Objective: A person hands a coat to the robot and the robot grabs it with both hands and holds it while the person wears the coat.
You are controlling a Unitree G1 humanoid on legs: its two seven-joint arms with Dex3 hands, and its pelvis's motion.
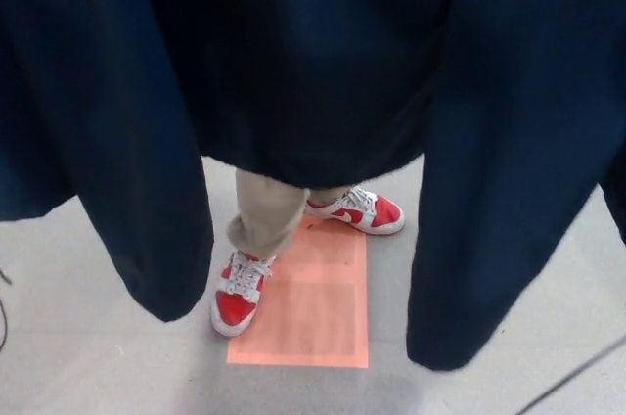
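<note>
Here the dark navy coat (313, 63) hangs spread across the view, apparently offered for wearing; neither hand shows, so the fingers' state cannot be told. Beyond, the person's red sneakers (238, 296) stand on an orange floor mat (313, 317).

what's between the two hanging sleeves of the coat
In the head view, between the left sleeve and right sleeve: the person's khaki trouser leg, red-and-white sneakers and an orange floor mat.

Coat (313, 63) hanging in front of person's legs (266, 214), shoes (240, 290) on floor mat (313, 322) below.
</note>
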